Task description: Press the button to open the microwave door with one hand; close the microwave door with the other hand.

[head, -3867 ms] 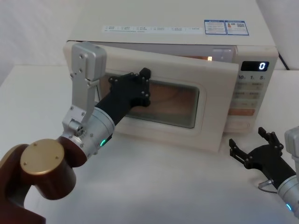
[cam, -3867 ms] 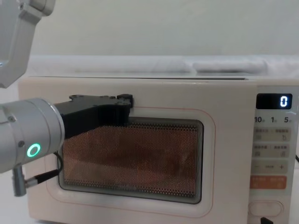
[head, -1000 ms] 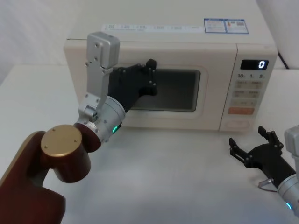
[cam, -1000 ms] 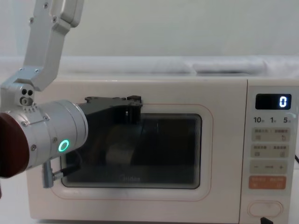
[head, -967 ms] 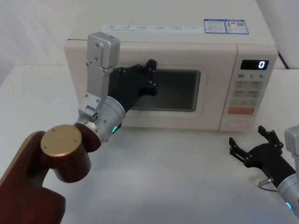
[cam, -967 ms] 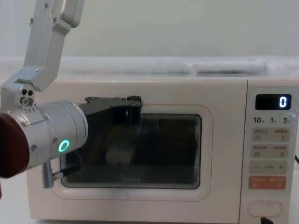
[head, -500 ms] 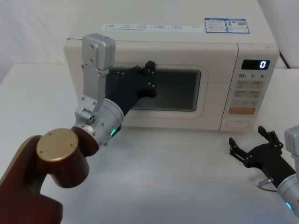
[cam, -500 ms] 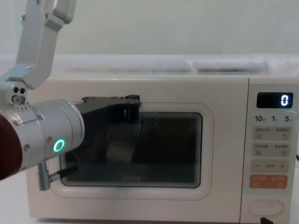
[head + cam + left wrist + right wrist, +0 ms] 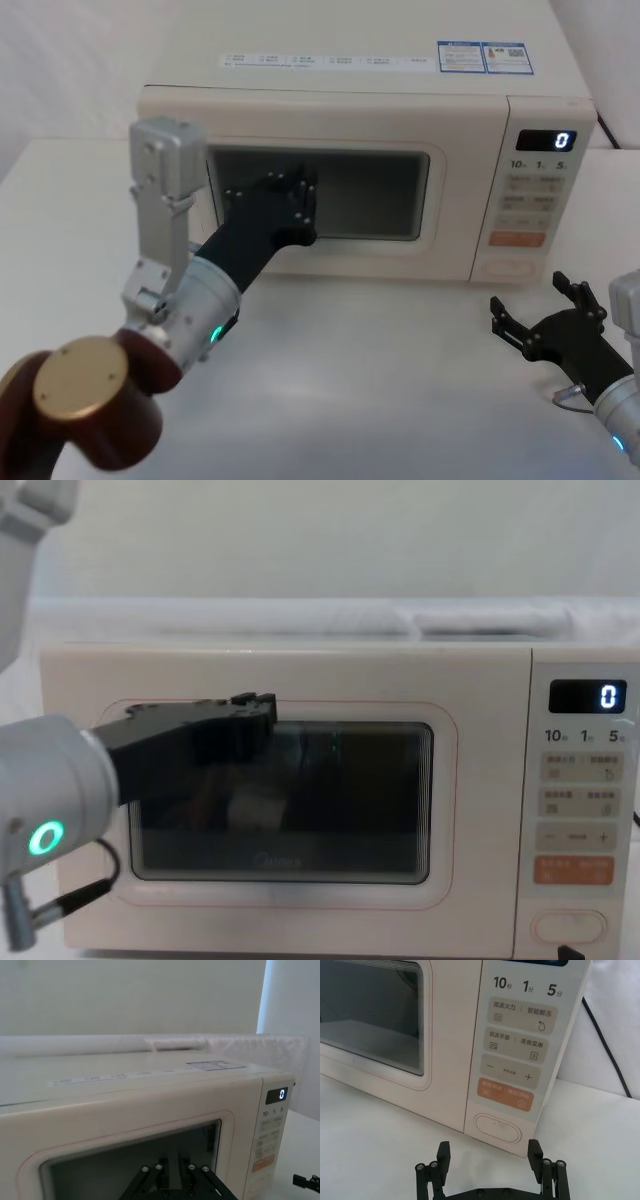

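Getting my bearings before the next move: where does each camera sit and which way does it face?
Head: high, looking down at the microwave door; left tool before the window, right tool on the table.
Chest: low, facing the door; left tool.
Left wrist: looks over the left tool at the door.
Right wrist: faces the button past the open right tool.
All share the door.

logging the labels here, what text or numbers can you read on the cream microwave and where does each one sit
"0": dark digital display atop the narrow cream keypad panel.
"10", "1", "5": top key row; the small characters beside them are too small to read.
"-" and "+": pale key.
Other key captions, the door logo and the roof stickers: unreadable.
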